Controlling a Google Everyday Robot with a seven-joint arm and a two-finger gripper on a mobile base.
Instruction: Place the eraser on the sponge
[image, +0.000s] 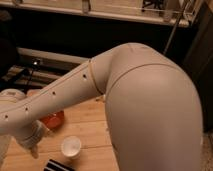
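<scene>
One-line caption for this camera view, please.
Arm reaches over the wooden table, open gripper hanging beside the white cup, striped eraser at the bottom edge.
</scene>
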